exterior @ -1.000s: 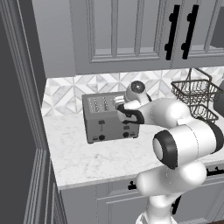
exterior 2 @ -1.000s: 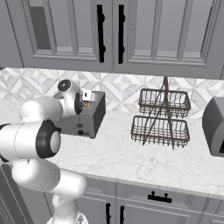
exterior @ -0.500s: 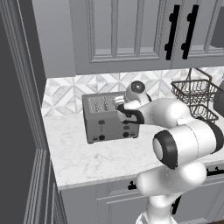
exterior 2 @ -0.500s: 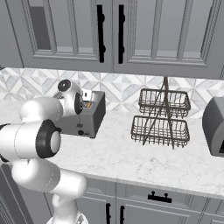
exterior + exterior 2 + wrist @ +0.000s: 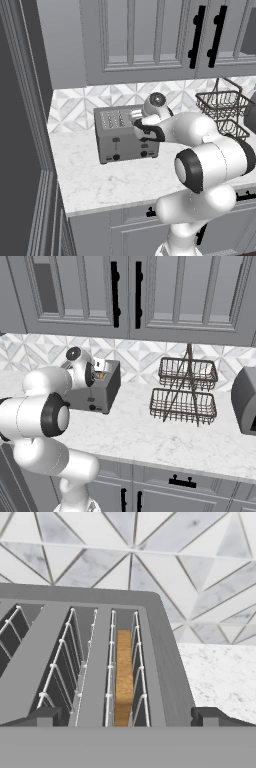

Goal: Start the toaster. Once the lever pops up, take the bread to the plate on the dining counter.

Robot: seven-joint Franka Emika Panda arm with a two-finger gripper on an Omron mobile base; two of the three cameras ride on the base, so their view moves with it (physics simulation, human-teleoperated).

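1. Your bread (image 5: 123,677) sits edge-up in the rightmost slot of the toaster (image 5: 126,135), its golden crust showing between the wire guides. In the hand view it lies at about 6 o'clock, directly ahead of the pincer.

2. The toaster stands on the marble worktop (image 5: 100,180), close to the tiled backsplash (image 5: 75,107). On its front face you can see a black lever (image 5: 116,142) and a round knob (image 5: 116,157) beneath it. You cannot tell from here whether the lever is down.

3. Your gripper (image 5: 125,716) hovers over the right end of the toaster, jaws spread wide and empty, one dark tip on either side of the slot holding the bread.

4. At about 3 o'clock from the toaster in the right base view, a two-tier wire basket (image 5: 185,391) stands well apart on the same worktop.

5. Judging progress: the bread is not yet lifted, and everything from carrying it to setting it on the plate remains. The hand looks lined up for a grasp from above.
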